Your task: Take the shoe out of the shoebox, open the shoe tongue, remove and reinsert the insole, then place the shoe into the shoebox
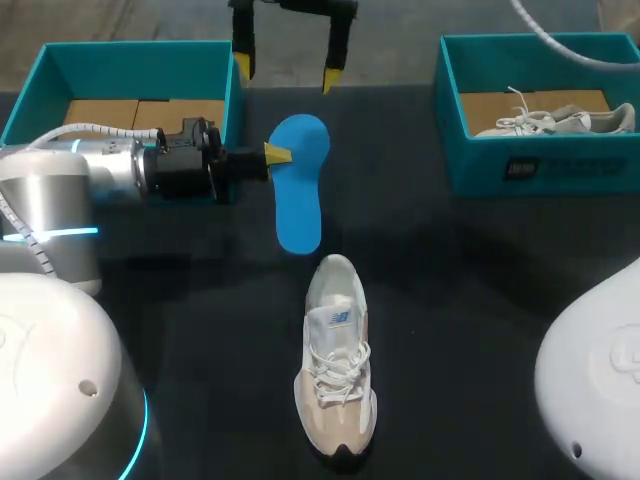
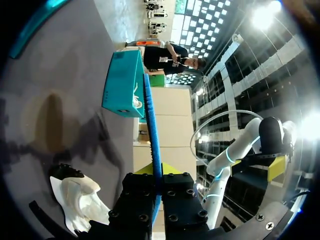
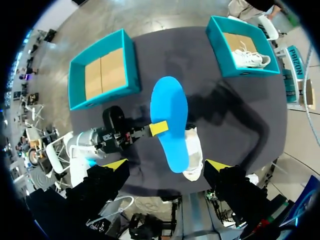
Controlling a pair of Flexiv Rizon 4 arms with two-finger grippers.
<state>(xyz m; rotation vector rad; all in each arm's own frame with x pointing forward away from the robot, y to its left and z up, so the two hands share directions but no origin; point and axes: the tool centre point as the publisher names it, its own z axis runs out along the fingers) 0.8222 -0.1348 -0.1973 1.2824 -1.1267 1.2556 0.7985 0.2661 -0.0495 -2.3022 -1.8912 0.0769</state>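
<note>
- The left end effector (image 1: 276,155) sits left of centre in the upper half of the head view, its arm coming in from the left edge. It is clamped on the insole (image 1: 299,186).
- In the left wrist view, the insole (image 2: 152,125) shows edge-on as a thin blue strip. It is pinched between the closed fingers of the left end effector (image 2: 159,172) and runs straight out ahead of them.
- In the head view the insole is blue, with its broad face upward and its wide end toward the top of the frame. The yellow fingertip grips it on its left edge, near the wide end.
- The right end effector (image 1: 287,70) hangs at top centre of the head view, just above the insole's wide end. Its yellow tips are spread wide apart and hold nothing.
- In the right wrist view, the insole (image 3: 170,117) lies ahead of the right end effector (image 3: 167,165), between its spread fingers and touching neither.
- The shoe (image 1: 336,365) stands upright on the dark table (image 1: 480,300) at lower centre, laces up. It is just below the insole's narrow end.
- The left box (image 1: 130,55), teal, is at the upper left and shows only its cardboard floor.
- The right box (image 1: 540,165), teal, is at the upper right and holds a second shoe (image 1: 555,120).
</note>
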